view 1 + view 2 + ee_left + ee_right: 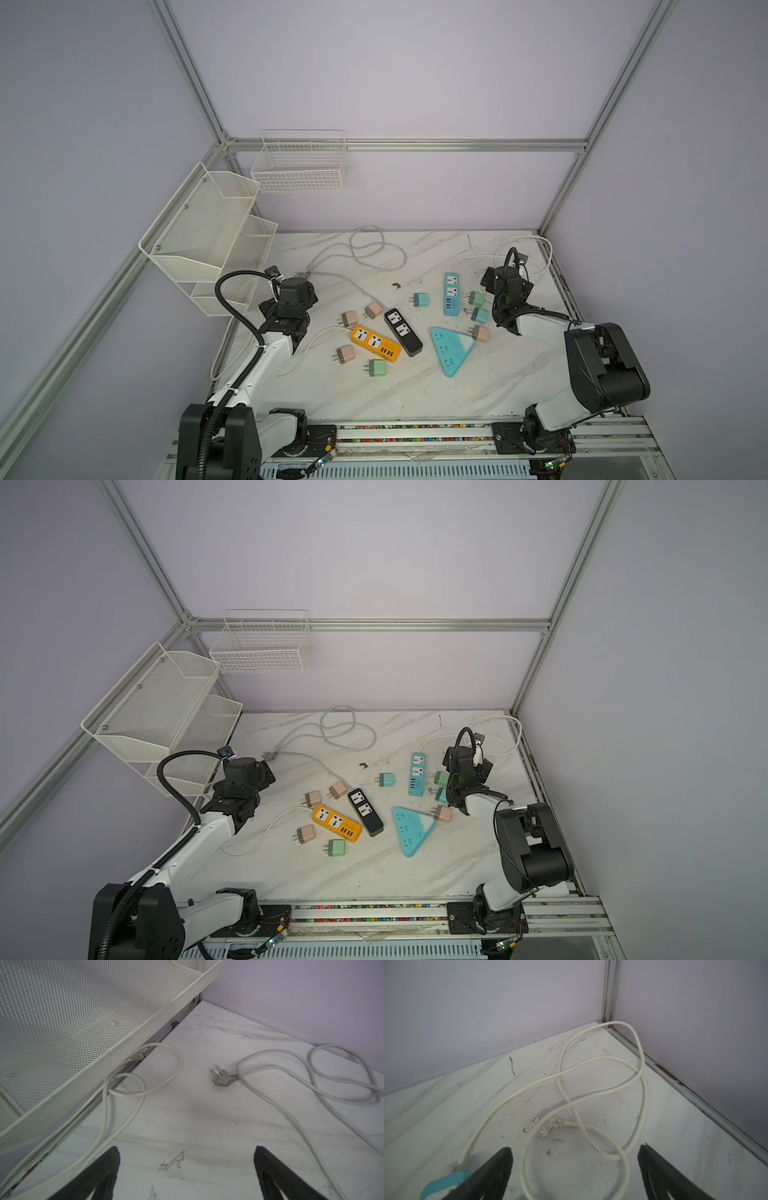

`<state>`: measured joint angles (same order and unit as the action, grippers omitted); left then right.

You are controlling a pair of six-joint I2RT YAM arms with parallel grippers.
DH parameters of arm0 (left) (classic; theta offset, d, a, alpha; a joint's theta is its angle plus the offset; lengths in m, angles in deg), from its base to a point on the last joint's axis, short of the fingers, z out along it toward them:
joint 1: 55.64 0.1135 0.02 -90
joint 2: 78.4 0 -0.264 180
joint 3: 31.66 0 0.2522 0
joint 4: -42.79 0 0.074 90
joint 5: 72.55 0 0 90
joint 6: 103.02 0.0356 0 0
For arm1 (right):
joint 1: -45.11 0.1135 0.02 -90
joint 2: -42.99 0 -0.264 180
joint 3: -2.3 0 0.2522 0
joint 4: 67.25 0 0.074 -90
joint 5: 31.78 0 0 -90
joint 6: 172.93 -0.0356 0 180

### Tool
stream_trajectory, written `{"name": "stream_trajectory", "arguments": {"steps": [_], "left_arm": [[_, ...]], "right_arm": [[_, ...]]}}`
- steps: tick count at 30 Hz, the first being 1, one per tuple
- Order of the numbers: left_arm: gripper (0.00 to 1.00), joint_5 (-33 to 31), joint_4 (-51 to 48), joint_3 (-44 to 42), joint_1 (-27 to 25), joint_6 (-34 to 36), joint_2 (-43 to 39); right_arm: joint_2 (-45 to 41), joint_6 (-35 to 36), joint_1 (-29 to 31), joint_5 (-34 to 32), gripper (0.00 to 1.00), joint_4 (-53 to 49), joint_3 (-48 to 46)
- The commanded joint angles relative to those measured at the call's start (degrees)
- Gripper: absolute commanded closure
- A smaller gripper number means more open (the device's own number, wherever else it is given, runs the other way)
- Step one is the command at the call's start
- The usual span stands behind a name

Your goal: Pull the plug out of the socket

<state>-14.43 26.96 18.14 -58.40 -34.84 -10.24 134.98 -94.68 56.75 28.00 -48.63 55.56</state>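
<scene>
Four sockets lie mid-table in both top views: an orange strip [375, 344], a black strip [403, 332], a blue strip [451, 294] and a blue triangular one [451, 350]. Several loose plugs in pink [349, 319], green [376, 368] and teal [420, 299] lie around them, and none stands in a socket. My left gripper [186, 1147] is open over bare table at the left, with nothing between its fingers. My right gripper [575, 1147] is open to the right of the blue strip's far end [444, 1185], above a loop of white cord [591, 1084].
A white mesh rack [208, 232] hangs on the left wall and a wire basket [299, 166] on the back wall. A grey cord with its plug [223, 1078] and a white cord [145, 1076] lie ahead of the left gripper. Frame rails edge the table.
</scene>
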Motion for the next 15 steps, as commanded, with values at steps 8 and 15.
{"name": "stream_trajectory", "arguments": {"steps": [8,15], "left_arm": [[0.00,5.89,50.90,-17.06,0.48,17.76,10.15],[0.00,16.32,65.03,-19.54,0.53,21.94,20.18]], "right_arm": [[6.84,11.33,-4.17,11.15,0.03,28.39,-5.23],[9.54,13.93,-5.20,20.57,0.03,42.09,-11.96]]}}
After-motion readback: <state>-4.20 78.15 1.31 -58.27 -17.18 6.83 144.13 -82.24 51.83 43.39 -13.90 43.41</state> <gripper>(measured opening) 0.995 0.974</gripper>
